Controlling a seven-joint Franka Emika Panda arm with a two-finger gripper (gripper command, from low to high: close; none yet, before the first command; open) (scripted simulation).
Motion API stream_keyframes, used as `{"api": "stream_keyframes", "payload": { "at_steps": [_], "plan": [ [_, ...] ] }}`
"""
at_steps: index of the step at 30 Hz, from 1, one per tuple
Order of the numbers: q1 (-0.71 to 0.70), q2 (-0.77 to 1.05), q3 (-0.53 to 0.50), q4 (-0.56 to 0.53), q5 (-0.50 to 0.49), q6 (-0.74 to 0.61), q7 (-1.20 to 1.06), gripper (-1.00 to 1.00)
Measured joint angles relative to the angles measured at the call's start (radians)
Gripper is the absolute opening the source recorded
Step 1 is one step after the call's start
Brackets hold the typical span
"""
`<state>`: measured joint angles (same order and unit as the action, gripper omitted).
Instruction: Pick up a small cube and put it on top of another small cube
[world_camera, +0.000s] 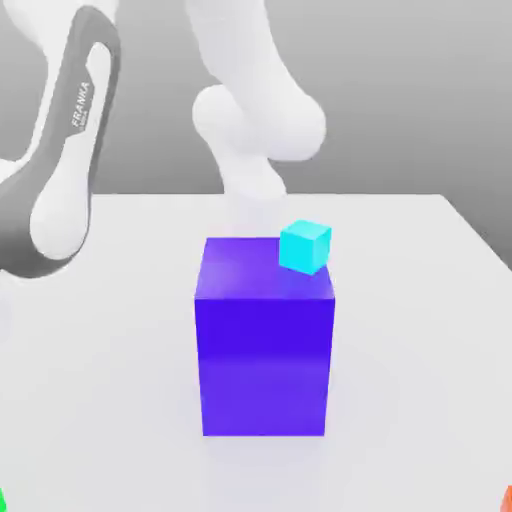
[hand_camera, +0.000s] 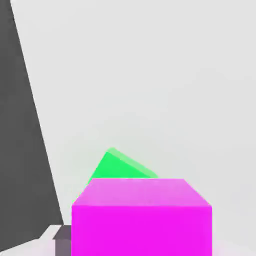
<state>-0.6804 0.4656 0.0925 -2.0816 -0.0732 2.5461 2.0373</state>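
Note:
The small cube (hand_camera: 141, 222), bright magenta-pink, sits very close in the hand view. A grey finger (hand_camera: 62, 234) of my gripper rests against one side of it, and the gripper is shut on it. A green shape (hand_camera: 119, 167) lies just behind the cube on the pale table. In the exterior view a small cyan cube (world_camera: 305, 246) rests on the top far corner of the big blue-violet block (world_camera: 265, 340). My arm (world_camera: 65, 170) runs down toward the exterior view's lower left edge.
The white table (world_camera: 420, 330) stretches around the big block. A sliver of green (world_camera: 2, 498) shows at the exterior view's lower left corner and a sliver of orange-red (world_camera: 508, 496) at its lower right corner. The arm's white base (world_camera: 250, 130) stands behind the block.

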Motion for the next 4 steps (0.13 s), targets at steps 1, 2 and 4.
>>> {"api": "stream_keyframes", "payload": {
  "at_steps": [1,2,4],
  "plan": [
    [0.003,0.028,-0.003,0.004,-0.004,0.024,0.002,1.00],
    [0.003,0.028,-0.003,0.004,-0.004,0.024,0.002,1.00],
    [0.003,0.028,-0.003,0.004,-0.004,0.024,0.002,1.00]
  ]
}}
